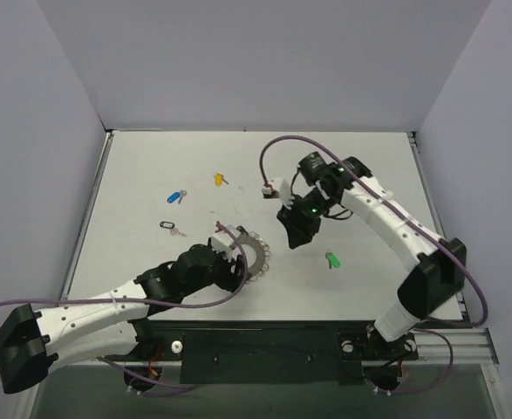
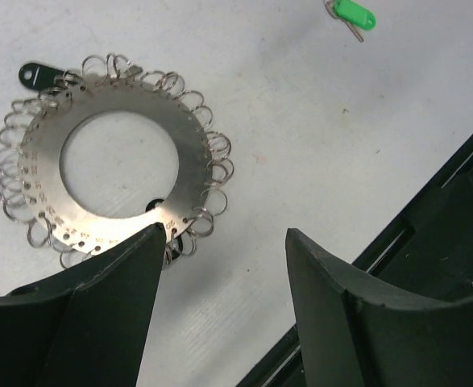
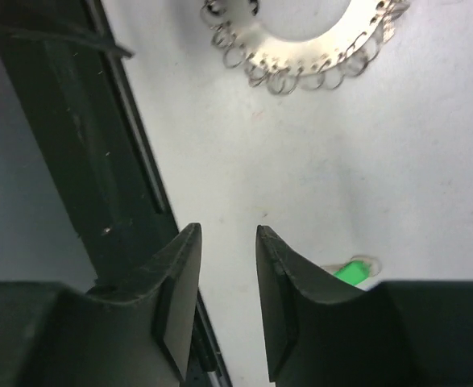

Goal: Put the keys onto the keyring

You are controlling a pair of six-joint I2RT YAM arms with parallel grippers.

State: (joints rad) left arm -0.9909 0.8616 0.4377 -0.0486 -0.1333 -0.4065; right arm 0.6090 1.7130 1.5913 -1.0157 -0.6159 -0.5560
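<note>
The keyring [image 1: 257,252] is a flat silvery hoop edged with wire loops, lying on the table in front of my left gripper [image 1: 235,259]. In the left wrist view the keyring [image 2: 192,161] lies past the wide-open left gripper [image 2: 224,234], and one fingertip [image 2: 143,246] overlaps its near rim. A black key head [image 2: 39,75] rests against the loops; I cannot tell whether it is hooked on. A green key [image 1: 331,259] lies loose right of the ring, beside my right gripper [image 1: 299,229]. The right gripper [image 3: 226,232] stands open a little above bare table, with the green key [image 3: 350,272] behind one finger.
A black key [image 1: 170,227], a blue key [image 1: 176,197] and a yellow key [image 1: 220,179] lie loose on the far left half of the table. The dark base rail [image 1: 264,345] runs along the near edge. Grey walls close in the table.
</note>
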